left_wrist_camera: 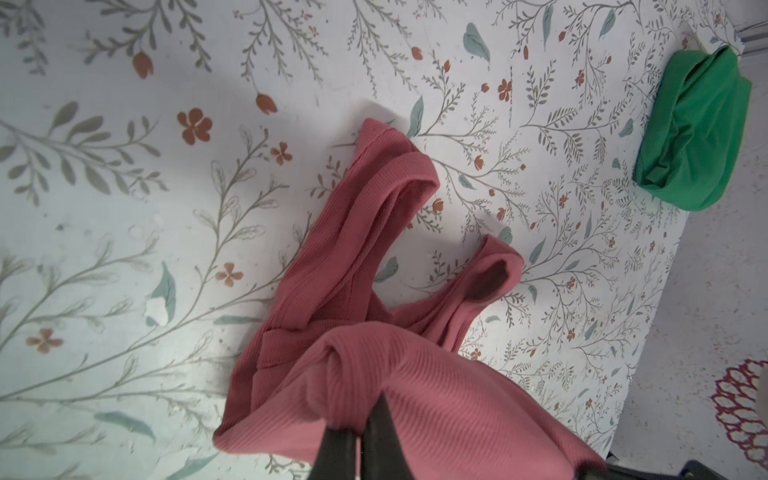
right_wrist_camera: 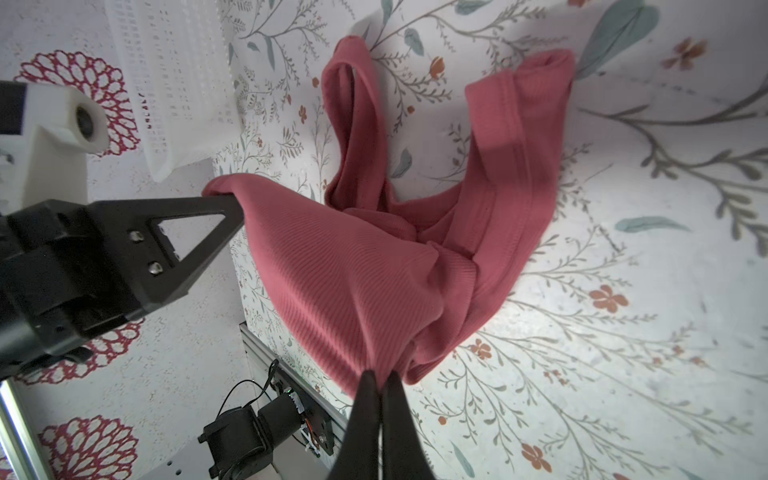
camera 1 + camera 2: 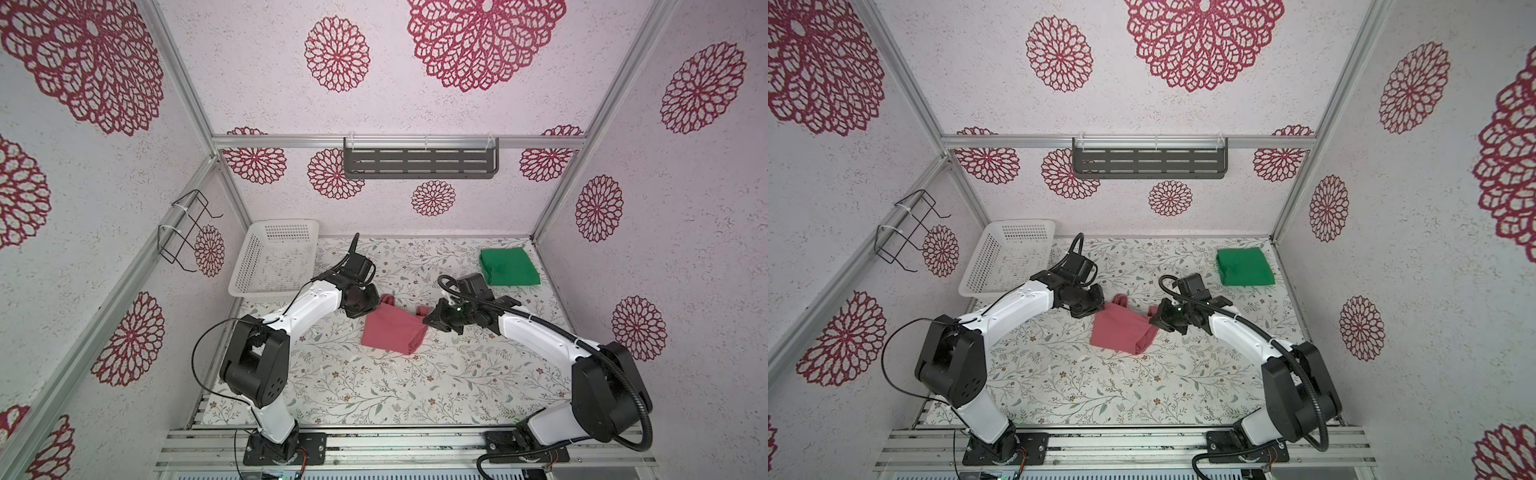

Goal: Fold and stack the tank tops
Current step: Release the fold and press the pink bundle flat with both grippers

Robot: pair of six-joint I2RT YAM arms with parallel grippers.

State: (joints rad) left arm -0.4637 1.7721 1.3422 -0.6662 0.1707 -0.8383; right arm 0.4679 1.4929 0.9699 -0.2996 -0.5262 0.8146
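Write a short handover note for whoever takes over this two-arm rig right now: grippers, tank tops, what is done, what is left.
Grippers: the left gripper is shut on one corner of the pink tank top. The right gripper is shut on the opposite corner.
Pink tank top: mid-table, raised between the two grips, with its straps lying on the table.
Green tank top: folded, at the table's far right corner, apart from both grippers.
Done: the green one is folded.
Left: finish folding the pink one, then stack the two.
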